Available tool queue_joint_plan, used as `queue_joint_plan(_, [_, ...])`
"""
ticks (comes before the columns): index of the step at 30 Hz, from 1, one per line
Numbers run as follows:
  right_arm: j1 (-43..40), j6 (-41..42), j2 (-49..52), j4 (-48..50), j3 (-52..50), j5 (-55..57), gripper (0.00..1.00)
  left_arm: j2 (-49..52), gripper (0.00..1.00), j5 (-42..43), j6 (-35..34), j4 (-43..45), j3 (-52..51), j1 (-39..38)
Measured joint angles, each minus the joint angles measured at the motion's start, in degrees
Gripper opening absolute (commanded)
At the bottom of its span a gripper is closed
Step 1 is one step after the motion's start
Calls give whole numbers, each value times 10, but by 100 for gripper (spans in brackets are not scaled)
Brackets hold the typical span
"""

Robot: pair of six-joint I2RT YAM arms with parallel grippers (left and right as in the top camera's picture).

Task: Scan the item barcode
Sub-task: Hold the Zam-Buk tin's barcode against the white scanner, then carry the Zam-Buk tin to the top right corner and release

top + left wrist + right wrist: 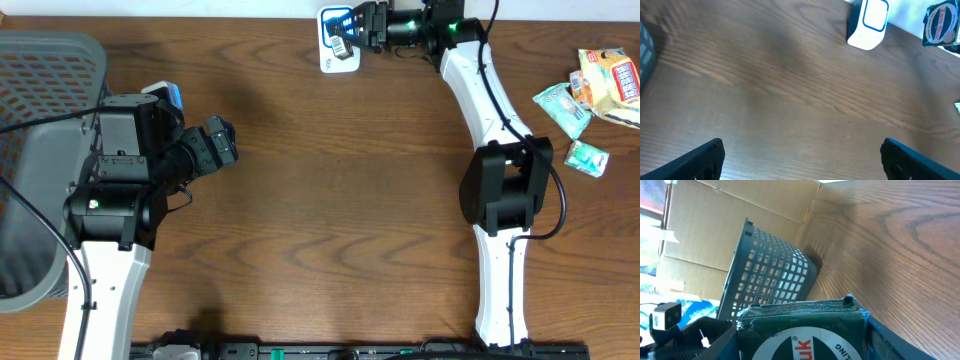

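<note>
Your right hand [362, 28]: clenched on the green packet [800, 330].
Green packet: 12 o'clock in the air, above the scanner [867, 22].
Your left hand [220, 142]: released, empty, 9 o'clock, near the basket [50, 60].

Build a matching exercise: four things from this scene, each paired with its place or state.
Things:
1. grey plastic mesh basket
2. white-and-blue box-shaped scanner
3. dark green packet with a round white label
4. left hand

Places or states:
A. open, holding nothing
B. gripped in the right hand
C. left edge of the overhead view
D. top centre of the overhead view

Pairs: 1-C, 2-D, 3-B, 4-A
</note>
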Motion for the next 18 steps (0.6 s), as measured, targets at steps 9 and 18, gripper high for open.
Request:
queue_joint_plan(9, [0,-28,0,9,0,-9,53,0,98,0,0,0,0,0])
queue_joint_plan(18, [0,-73,0,-63,0,89,48,0,98,0,0,0,0,0])
